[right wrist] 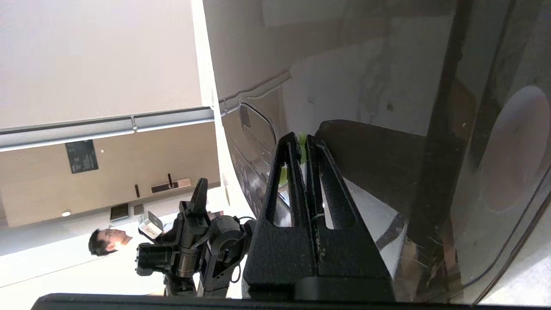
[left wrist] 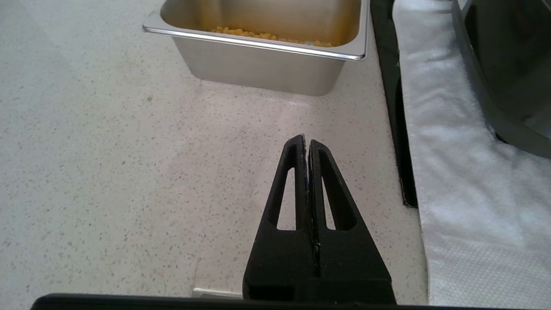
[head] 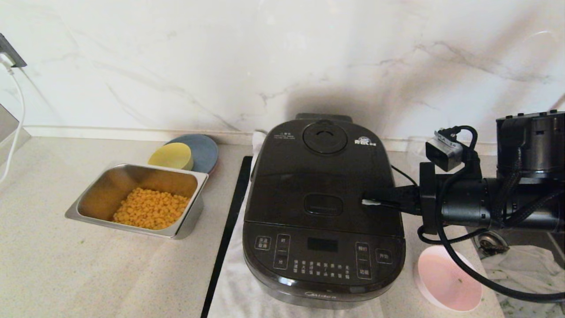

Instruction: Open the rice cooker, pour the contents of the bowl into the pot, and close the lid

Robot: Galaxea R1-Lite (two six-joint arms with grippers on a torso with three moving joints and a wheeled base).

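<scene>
The black rice cooker (head: 323, 247) stands on a white cloth with its lid (head: 322, 176) down, so the pot is hidden. My right gripper (head: 364, 202) reaches in from the right, shut, its tips low over the lid just right of the rectangular latch (head: 323, 204). In the right wrist view the right gripper (right wrist: 306, 140) has a small green scrap stuck between its tips, close to the glossy lid (right wrist: 387, 172). The pink bowl (head: 448, 278) sits right of the cooker, holding only a few green specks (head: 460, 280). My left gripper (left wrist: 306, 140) hangs shut above the counter.
A steel tray of corn (head: 137, 201) sits left of the cooker, with a yellow bowl (head: 171, 155) and a blue plate (head: 204, 150) behind it. A black strip (head: 229, 229) edges the cloth. A sink drain (head: 487, 242) lies under my right arm.
</scene>
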